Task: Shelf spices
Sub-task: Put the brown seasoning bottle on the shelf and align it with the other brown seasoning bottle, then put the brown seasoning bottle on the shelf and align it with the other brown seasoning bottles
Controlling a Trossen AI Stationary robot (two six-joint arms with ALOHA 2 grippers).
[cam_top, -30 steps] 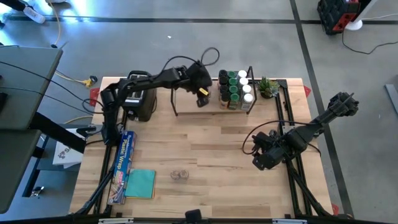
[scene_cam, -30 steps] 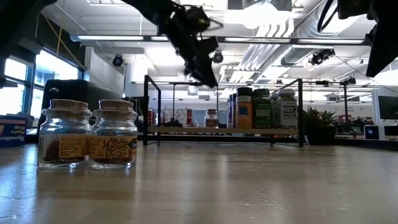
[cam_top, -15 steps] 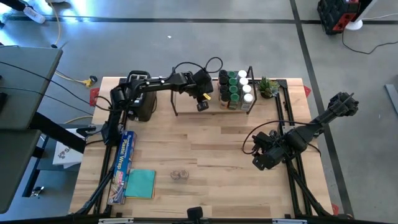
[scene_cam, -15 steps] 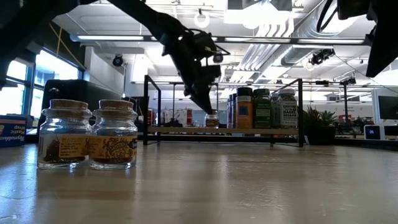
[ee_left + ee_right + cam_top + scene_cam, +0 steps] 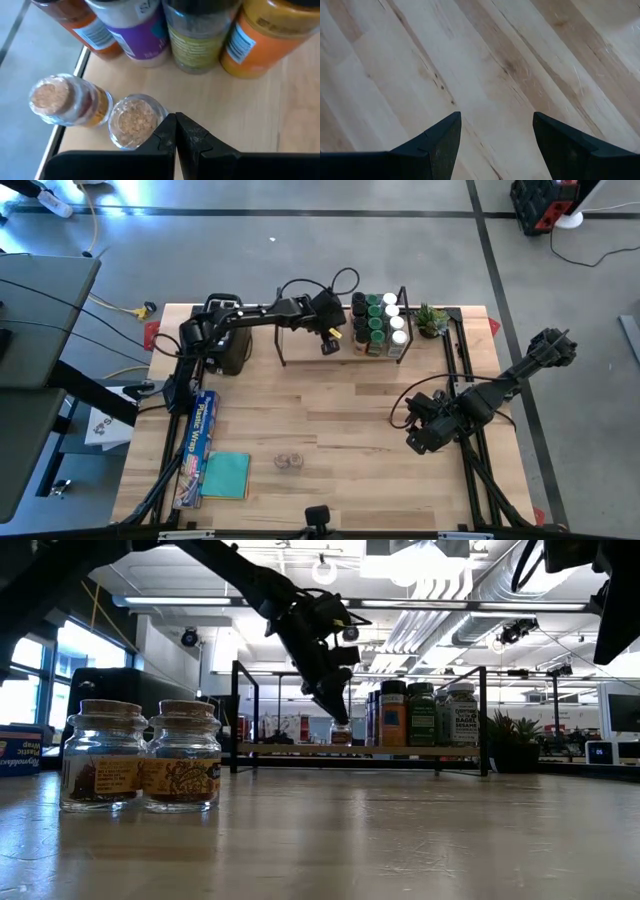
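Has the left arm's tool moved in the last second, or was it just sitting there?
Yes. In the low view the left tool has dropped toward the shelf, ending just above a small cork-topped jar, with its fingers shut and empty.

— What crowds the left gripper (image 5: 175, 131) over the light wooden shelf board (image 5: 250, 107)?
— Two cork-stoppered glass jars (image 5: 131, 120) just beside its shut fingertips, and a row of taller spice jars (image 5: 195, 35) ahead.
— Any free room?
— Bare board on its other side.

Left hand (image 5: 175, 131) closed, right hand (image 5: 496, 134) open
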